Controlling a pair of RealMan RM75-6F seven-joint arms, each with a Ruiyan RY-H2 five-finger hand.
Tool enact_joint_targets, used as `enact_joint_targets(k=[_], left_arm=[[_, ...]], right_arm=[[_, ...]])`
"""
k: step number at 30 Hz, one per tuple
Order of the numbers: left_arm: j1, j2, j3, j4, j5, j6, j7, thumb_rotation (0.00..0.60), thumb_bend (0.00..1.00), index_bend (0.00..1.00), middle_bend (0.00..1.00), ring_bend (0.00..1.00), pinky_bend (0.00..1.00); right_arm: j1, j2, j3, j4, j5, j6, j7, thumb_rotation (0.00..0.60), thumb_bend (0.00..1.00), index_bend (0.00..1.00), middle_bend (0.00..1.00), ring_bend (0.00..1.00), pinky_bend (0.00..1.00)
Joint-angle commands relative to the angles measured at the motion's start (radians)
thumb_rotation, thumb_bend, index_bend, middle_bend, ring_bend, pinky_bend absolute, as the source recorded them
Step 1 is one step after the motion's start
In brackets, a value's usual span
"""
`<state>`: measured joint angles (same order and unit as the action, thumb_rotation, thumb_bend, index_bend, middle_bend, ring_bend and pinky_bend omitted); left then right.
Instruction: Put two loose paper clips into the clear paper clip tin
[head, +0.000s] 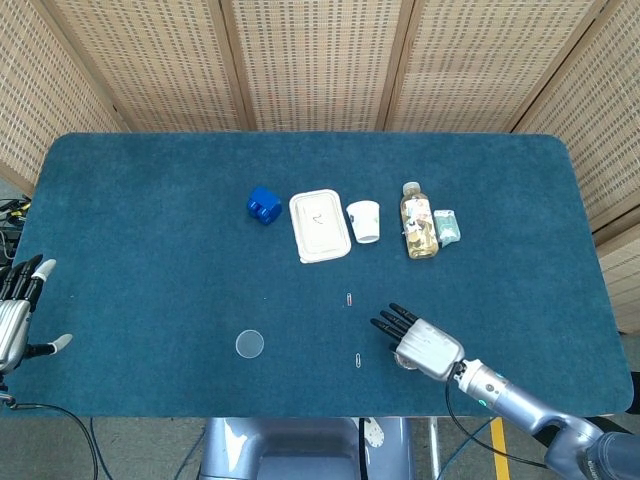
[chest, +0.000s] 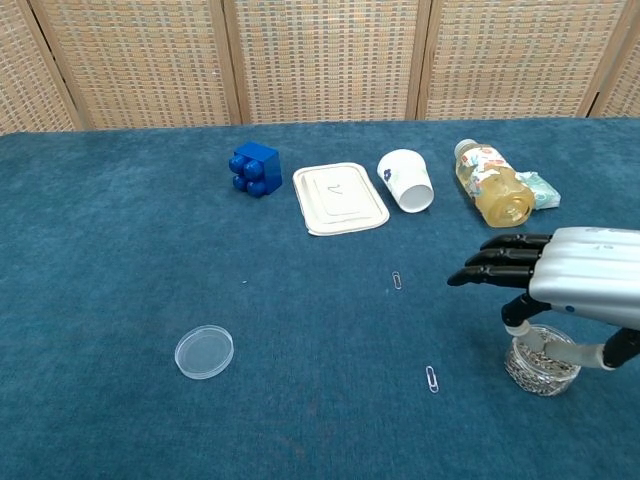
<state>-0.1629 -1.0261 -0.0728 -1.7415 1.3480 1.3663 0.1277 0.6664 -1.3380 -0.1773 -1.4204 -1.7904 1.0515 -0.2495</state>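
Just left of the right robot hand (chest: 560, 285), which is half open with its fingertips down at the tin (chest: 541, 362), lies the nearer clip (chest: 431, 378), long axis running front-to-back; the left robot hand (head: 15, 315) is well apart.

Bright, even overhead light; faint soft shadows; both views sharp, no glare, slight edge distortion.

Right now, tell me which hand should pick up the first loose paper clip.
The right hand. It is down at the clear tin, with both paper clips, one and another, lying just beside it. The left hand hovers at the table's left edge.
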Motion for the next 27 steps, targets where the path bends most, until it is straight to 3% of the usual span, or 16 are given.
enact_joint_targets(k=[1, 5, 12, 22, 27], left_arm=[[0.000, 0.000, 0.001, 0.000, -0.001, -0.001, 0.001, 0.600, 0.00, 0.00, 0.00, 0.00, 0.00], [0.000, 0.000, 0.000, 0.001, -0.002, -0.002, 0.000, 0.600, 0.00, 0.00, 0.00, 0.00, 0.00], [-0.001, 0.000, 0.000, 0.003, -0.003, -0.003, -0.003, 0.600, 0.00, 0.00, 0.00, 0.00, 0.00], [-0.001, 0.000, 0.000, 0.000, -0.004, -0.003, 0.001, 0.600, 0.00, 0.00, 0.00, 0.00, 0.00], [0.000, 0.001, -0.001, -0.001, -0.004, -0.001, -0.003, 0.600, 0.00, 0.00, 0.00, 0.00, 0.00]], right_arm=[[0.000, -0.009, 0.003, 0.006, 0.000, -0.008, -0.003, 0.600, 0.47, 0.63, 0.04, 0.00, 0.00], [0.000, -0.022, 0.010, 0.020, 0.007, -0.021, 0.000, 0.600, 0.47, 0.63, 0.04, 0.00, 0.00], [-0.002, -0.020, 0.008, 0.028, -0.008, -0.014, 0.017, 0.600, 0.33, 0.44, 0.04, 0.00, 0.00], [-0.009, -0.004, 0.018, 0.015, -0.020, 0.007, 0.010, 0.600, 0.32, 0.44, 0.04, 0.00, 0.00], [-0.005, 0.026, 0.060, -0.030, -0.019, 0.053, 0.015, 0.600, 0.32, 0.44, 0.04, 0.00, 0.00]])
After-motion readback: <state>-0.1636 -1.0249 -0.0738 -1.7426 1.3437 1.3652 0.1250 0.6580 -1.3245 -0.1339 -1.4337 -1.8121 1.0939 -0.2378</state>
